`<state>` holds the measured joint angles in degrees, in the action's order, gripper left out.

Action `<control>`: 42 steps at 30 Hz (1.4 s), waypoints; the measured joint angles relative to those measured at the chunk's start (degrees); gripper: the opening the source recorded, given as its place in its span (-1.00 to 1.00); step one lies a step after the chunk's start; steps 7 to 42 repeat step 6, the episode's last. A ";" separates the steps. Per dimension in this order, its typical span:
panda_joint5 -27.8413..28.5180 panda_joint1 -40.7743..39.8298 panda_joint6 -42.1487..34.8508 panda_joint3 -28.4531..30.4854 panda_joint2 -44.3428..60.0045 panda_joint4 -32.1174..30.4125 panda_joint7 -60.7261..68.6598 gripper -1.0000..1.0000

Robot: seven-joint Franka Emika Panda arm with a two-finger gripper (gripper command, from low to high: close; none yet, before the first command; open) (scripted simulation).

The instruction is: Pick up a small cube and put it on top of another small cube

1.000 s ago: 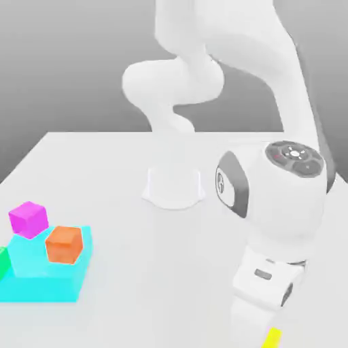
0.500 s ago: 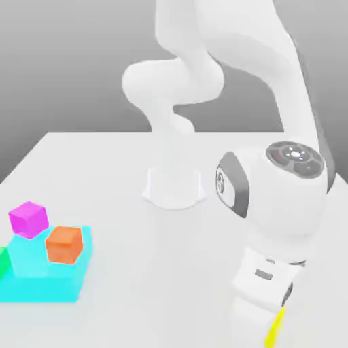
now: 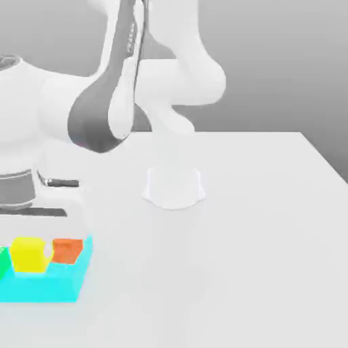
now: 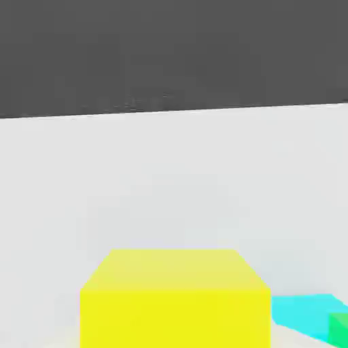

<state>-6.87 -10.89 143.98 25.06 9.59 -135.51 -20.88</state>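
Exterior view first: the white arm (image 3: 115,88) bends over from the middle of the desk (image 3: 258,238) toward the exterior view's left. Its big round wrist sits over the desk's left edge. Just under the wrist is the yellow cube (image 3: 28,254). It hangs over a flat cyan block (image 3: 51,285) that lies at the desk's front left corner. The gripper's white hand shows between the wrist and the cube, and its jaws are pulled in tight, and the yellow cube sits right below the hand as if pinched there. An orange cube (image 3: 67,250) rests on the cyan block, just beside the yellow cube on the exterior view's right; I cannot tell if the two touch. A bit of green (image 3: 3,262) peeks out on the yellow cube's other side. The arm's round white base (image 3: 174,188) stands near the middle of the desk.

Hand view next: the yellow cube (image 4: 175,299) is very close and big, with its top face and one side showing. Beyond it is plain white desk (image 4: 170,177) and a dark grey wall. A corner of the cyan block (image 4: 299,318) shows beside the cube, with a small piece of green (image 4: 338,327) on it.
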 joint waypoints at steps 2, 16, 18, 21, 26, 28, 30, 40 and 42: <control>-2.19 -1.77 1.39 0.43 2.16 0.38 0.46 1.00; -2.19 -1.77 1.39 0.43 2.16 0.38 0.46 1.00; -2.19 -1.77 1.39 0.43 2.16 0.38 0.46 1.00; -2.19 -1.77 1.39 0.43 2.16 0.38 0.46 1.00; -2.19 -1.77 1.39 0.43 2.16 0.38 0.46 1.00; -2.19 -1.77 1.39 0.43 2.16 0.38 0.46 1.00; -2.19 -1.77 1.39 0.43 2.16 0.38 0.46 1.00; -2.19 -1.77 1.39 0.43 2.16 0.38 0.46 1.00; -2.19 -1.77 1.39 0.43 2.16 0.38 0.46 1.00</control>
